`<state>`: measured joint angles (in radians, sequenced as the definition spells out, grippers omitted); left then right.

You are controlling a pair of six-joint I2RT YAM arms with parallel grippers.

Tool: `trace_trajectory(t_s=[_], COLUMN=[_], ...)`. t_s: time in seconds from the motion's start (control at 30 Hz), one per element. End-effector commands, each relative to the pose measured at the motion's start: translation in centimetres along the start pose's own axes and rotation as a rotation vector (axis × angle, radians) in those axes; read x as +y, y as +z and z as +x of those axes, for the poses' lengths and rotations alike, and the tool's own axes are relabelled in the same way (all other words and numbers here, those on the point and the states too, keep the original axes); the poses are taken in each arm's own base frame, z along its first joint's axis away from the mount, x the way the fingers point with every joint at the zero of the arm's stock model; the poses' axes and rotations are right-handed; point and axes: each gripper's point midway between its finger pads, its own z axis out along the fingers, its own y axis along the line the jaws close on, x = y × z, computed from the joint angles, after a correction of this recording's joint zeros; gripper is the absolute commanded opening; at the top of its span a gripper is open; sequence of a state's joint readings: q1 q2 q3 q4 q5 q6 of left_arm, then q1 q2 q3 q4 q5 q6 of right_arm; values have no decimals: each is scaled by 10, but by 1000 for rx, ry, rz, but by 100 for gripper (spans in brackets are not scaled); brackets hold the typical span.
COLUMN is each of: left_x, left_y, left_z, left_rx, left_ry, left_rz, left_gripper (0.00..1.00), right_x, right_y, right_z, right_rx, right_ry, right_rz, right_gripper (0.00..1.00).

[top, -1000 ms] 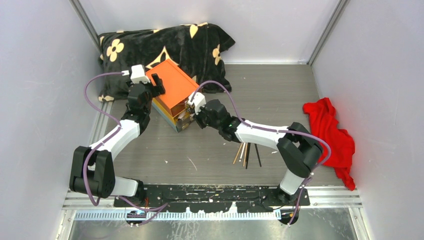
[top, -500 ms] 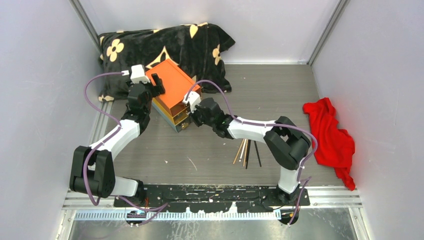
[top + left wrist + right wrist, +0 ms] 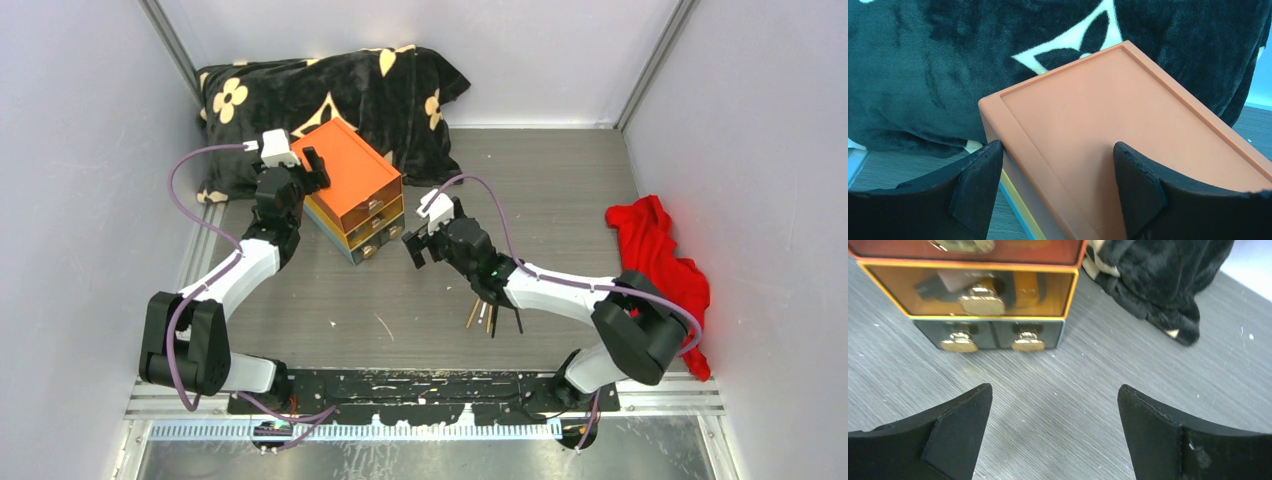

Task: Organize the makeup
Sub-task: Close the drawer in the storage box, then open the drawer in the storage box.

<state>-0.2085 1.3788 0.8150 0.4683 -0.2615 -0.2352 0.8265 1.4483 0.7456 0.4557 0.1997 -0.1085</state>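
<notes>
Currently the left gripper [image 3: 1058, 147] is partly open at the far-left corner of the drawer box [image 3: 350, 170], at the far left of the bench [image 3: 560, 190]. The right gripper [image 3: 1054, 390] is held wide open and empty just before the box's front. The thin brushes [image 3: 478, 316] are seen lying nearer, partly under the right arm [image 3: 560, 290].

The drawer box [image 3: 350, 178] sits beside a black blanket [image 3: 330, 85].

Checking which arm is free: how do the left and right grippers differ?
The left gripper is partly open at the back corner of the orange-topped drawer box; the right gripper stands open, holding nothing. The left touches the box, next to the black floral blanket; the right faces its drawer fronts, apart from them. Both have black fingers.
</notes>
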Motion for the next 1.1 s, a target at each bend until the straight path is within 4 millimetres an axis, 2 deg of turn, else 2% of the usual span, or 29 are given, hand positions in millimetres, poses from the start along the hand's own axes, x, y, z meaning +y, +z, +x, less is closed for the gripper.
trace_trajectory(t_s=[0.0,0.17,0.27,0.33,0.57,0.73,1.07], left_x=[-2,-1,-2,-2,-2,-2,-2], left_y=[-34,-34,-34,-34,-34,-34,-34], left_z=[129,130,129,129,129,130,129], left_rx=[440,443,442,442,444,447,445], left_ry=[137,139,140,139,139,141,141], left_rz=[92,91,92,93,93,95,94], left_gripper=[78,78,78,77,77,77,77], right_x=[-10,-3,1,6,14,21,11], right_y=[7,15,30,40,72,96,112], right_z=[3,11,26,29,31,28,25], right_rx=[-19,-11,34,33,-23,-64,-121], right_ry=[77,83,55,48,45,38,104], right_rz=[49,13,3,-16,-29,-69,-188], right_gripper=[100,100,100,100,100,96,89])
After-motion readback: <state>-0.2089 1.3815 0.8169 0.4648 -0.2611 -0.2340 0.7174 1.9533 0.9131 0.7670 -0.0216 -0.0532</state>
